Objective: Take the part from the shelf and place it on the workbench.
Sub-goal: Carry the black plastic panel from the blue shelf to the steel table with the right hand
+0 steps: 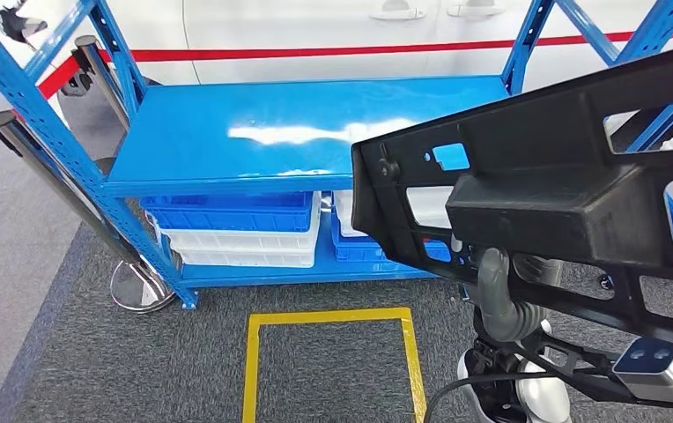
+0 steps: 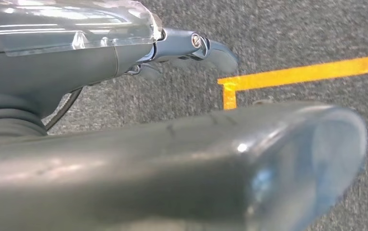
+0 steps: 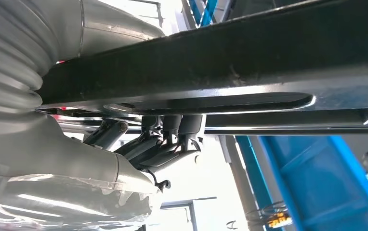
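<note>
Part (image 1: 571,189): large black moulded frame with cut-outs, held up off the blue shelf (image 1: 306,132), on the robot's right. Right hand (image 3: 167,144): fingers curled up against the part's underside, gripping it. Left hand (image 2: 191,48): over grey carpet (image 2: 293,33), fingers extended, holding nothing.

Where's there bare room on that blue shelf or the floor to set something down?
The top blue shelf board lies bare between its blue uprights. The grey carpet inside the yellow floor square is also free. The lower shelf is crowded with stacked blue and white bins. The right hand holds the black part.
</note>
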### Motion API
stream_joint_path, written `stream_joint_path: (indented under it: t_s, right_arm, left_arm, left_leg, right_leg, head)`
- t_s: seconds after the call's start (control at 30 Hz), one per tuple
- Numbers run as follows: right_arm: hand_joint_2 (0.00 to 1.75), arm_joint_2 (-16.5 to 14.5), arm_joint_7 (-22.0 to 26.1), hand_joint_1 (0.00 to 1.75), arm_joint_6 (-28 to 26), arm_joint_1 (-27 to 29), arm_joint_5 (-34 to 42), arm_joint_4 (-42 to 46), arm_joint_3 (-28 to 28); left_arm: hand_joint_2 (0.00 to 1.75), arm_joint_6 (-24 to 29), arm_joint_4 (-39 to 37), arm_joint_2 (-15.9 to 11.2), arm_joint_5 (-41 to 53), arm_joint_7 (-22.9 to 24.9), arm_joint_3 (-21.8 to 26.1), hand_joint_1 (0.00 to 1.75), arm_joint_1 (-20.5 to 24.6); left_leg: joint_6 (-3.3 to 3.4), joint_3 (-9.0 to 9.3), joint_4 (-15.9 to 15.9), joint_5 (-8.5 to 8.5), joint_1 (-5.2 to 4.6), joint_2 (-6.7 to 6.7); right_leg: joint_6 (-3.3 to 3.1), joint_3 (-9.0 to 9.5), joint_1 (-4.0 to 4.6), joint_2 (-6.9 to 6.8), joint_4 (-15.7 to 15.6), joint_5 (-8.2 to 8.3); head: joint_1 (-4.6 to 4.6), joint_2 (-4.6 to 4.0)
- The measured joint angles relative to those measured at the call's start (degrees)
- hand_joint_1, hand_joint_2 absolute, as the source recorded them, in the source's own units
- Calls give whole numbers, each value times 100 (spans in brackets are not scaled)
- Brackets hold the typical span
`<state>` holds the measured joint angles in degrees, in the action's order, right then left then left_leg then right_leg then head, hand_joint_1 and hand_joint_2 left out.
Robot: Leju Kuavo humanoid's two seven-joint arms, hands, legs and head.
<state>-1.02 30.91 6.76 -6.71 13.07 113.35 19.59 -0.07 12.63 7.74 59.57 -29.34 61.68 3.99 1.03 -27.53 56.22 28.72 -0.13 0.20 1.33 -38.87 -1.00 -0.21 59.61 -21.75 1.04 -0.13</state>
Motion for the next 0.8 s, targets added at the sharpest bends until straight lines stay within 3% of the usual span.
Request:
stream_joint_path:
  t_s: [0.03,0.1,0.13,0.17,0.23,0.27,0.33,0.37,0.4,0.5,0.57,0.63,0.67,0.7,0.73,0.8]
  right_arm:
    - [175,1,1,175,-10,2,0,-2,2]
    - [175,1,3,175,-36,4,0,-11,3]
    - [175,1,3,175,-49,4,0,-16,3]
    - [175,1,5,175,-61,6,1,-22,3]
    - [175,1,12,175,-85,6,3,-33,3]
    - [175,1,20,175,-101,6,-2,-37,3]
    - [175,1,46,175,-168,9,-67,-41,9]
    - [175,1,62,175,-248,17,-154,-40,17]
    - [175,1,66,175,-370,30,-287,-42,28]
    - [175,1,-18,175,-917,90,-769,-81,66]
    - [175,1,-67,175,-1193,136,-910,-170,86]
    - [175,2,-65,175,-1331,217,-907,-291,93]
    - [175,3,-59,175,-1389,272,-895,-355,91]
    - [175,3,-52,175,-1445,334,-881,-415,82]
    - [175,3,-48,175,-1504,398,-871,-467,64]
    - [175,2,-37,175,-1604,517,-843,-548,-18]
  left_arm:
    - [0,0,0,2,5,1,0,0,-3]
    - [0,0,0,3,20,1,0,0,0]
    - [0,0,0,4,28,1,0,0,0]
    - [0,-1,0,4,34,0,0,0,0]
    - [0,-2,0,4,42,-3,0,0,0]
    - [0,-2,0,4,46,-5,0,0,-1]
    - [0,4,0,4,63,-11,0,0,-2]
    - [0,13,0,4,81,-21,0,0,-3]
    - [0,24,0,5,103,-35,0,0,-3]
    - [0,78,0,9,206,-127,-2,0,-16]
    - [0,109,0,15,274,-202,-8,0,-30]
    - [0,128,0,23,322,-255,-20,0,-34]
    - [0,138,0,28,346,-282,-32,0,-35]
    - [0,161,0,34,378,-311,-47,0,-38]
    - [0,206,0,43,427,-343,-69,0,-41]
    - [0,319,0,55,546,-419,-128,0,-41]
  left_leg:
    - [43,-64,-23,-85,12,19]
    - [95,-238,-9,-227,4,37]
    - [99,-342,7,-297,-2,41]
    - [94,-453,30,-363,-6,43]
    - [72,-675,96,-479,-9,46]
    - [55,-778,143,-526,-8,46]
    - [9,-924,225,-599,-15,41]
    - [-24,-960,249,-631,-20,38]
    - [-60,-973,248,-667,-22,35]
    - [-178,-1006,256,-690,3,28]
    - [-234,-1150,618,-323,29,19]
    - [-279,-1386,1358,184,45,16]
    - [-295,-1450,1661,316,50,16]
    - [-300,-1418,1778,332,51,17]
    - [-293,-1262,1652,245,51,16]
    - [-226,-687,856,18,38,5]
  right_leg:
    - [19,-68,1,8,183,-223]
    - [37,-236,-12,14,820,-835]
    - [49,-290,-16,14,1166,-1029]
    - [58,-283,-18,13,1406,-1071]
    - [63,-46,-24,12,1427,-828]
    - [53,223,-27,11,1136,-695]
    - [11,761,-12,15,405,-739]
    - [-25,941,1,18,108,-831]
    - [-68,999,20,24,-25,-898]
    - [-226,952,30,15,-121,-785]
    - [-300,860,14,2,-150,-666]
    - [-320,726,21,4,-141,-567]
    - [-315,658,26,4,-131,-524]
    - [-307,596,29,3,-119,-488]
    - [-296,550,31,3,-107,-460]
    - [-268,495,34,2,-91,-420]
  head:
    - [-10,0]
    - [-27,0]
    - [-28,0]
    - [-28,-1]
    - [-28,-1]
    - [-27,-1]
    - [-22,1]
    - [-22,1]
    - [-25,1]
    - [-43,0]
    - [-27,-1]
    - [-12,-1]
    - [-13,-1]
    - [-13,-1]
    - [-12,0]
    - [-11,0]
